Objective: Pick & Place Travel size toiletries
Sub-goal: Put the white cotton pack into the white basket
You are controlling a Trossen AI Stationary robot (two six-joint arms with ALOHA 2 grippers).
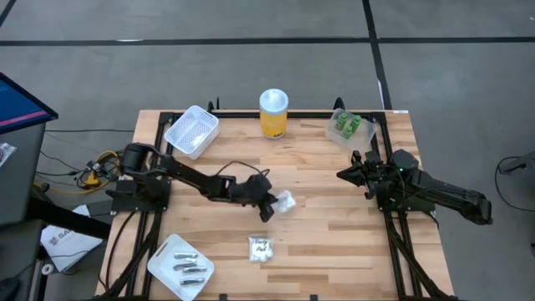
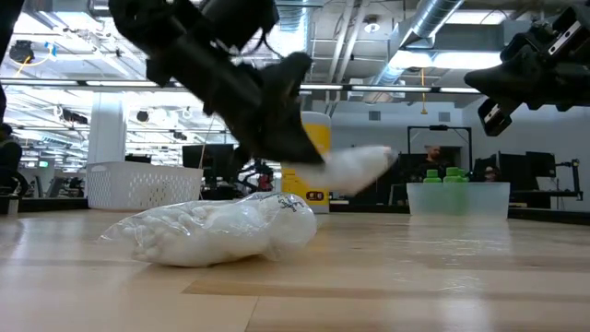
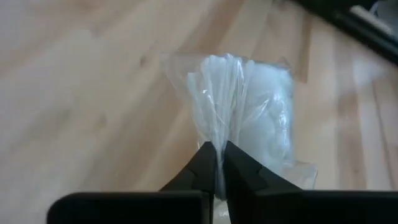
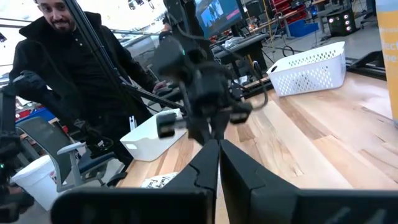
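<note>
At the centre of the high view, a white packet (image 1: 285, 201) is pinched by the left gripper (image 1: 269, 206), its fingers (image 3: 208, 167) closed tight on the gathered edge of the clear wrapper. In the low view the packet hangs clear of the table (image 1: 334, 217), in front of the yellow jar (image 1: 273, 112).

The grip is judged thin: only film is held, so the carry is best made slowly and level, without swinging, and the packet lowered well into whichever container is meant before the fingers are parted. Which container that is cannot be told.

The right gripper (image 1: 345, 173) is parked at the right of the high view, its fingers pressed together on nothing.

Counted in the high view: one packet held, and a single clear bag of white items at lower centre whose number cannot be made out; four silvery tubes (image 1: 189, 268) in the lower-left tray (image 1: 159, 259); green pieces (image 1: 348, 125) in the clear tub (image 1: 334, 135) at upper right, seemingly three; one empty-looking basket (image 1: 191, 130) at upper left.
</note>
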